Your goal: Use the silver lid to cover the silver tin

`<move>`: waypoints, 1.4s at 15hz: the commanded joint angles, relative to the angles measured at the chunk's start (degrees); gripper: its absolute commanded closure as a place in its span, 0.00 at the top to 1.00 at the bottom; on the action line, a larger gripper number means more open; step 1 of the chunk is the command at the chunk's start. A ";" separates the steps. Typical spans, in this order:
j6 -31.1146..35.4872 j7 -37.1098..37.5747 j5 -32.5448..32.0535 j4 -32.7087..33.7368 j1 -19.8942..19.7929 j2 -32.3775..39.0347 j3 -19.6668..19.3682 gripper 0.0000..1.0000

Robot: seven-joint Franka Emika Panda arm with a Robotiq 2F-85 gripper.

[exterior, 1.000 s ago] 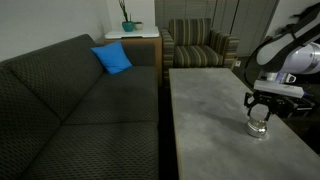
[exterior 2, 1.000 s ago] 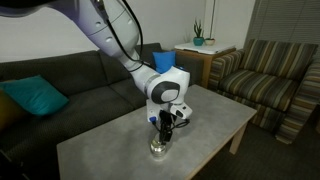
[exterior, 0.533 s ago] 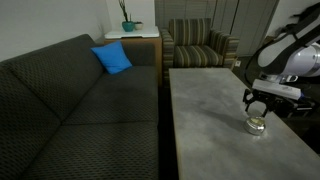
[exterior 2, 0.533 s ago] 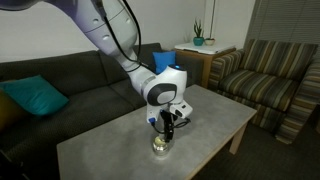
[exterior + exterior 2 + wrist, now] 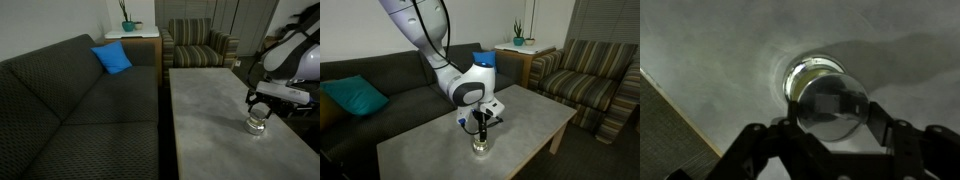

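Wrist view: the black two-finger gripper (image 5: 832, 128) enters from the bottom edge. Its jaws are clamped on the rim of the flat, shiny silver-grey round metal lid (image 5: 830, 105) at centre frame. The low, shiny round silver tin (image 5: 803, 72) stands on the mottled grey table (image 5: 700, 40) beneath the lid, showing just above and left of it. Contact between lid and tin cannot be determined. In an exterior view the tin (image 5: 257, 126) sits at right of frame, directly under the gripper.
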 commanded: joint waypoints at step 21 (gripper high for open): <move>3.46 5.36 4.86 0.51 1.90 2.70 -2.69 0.44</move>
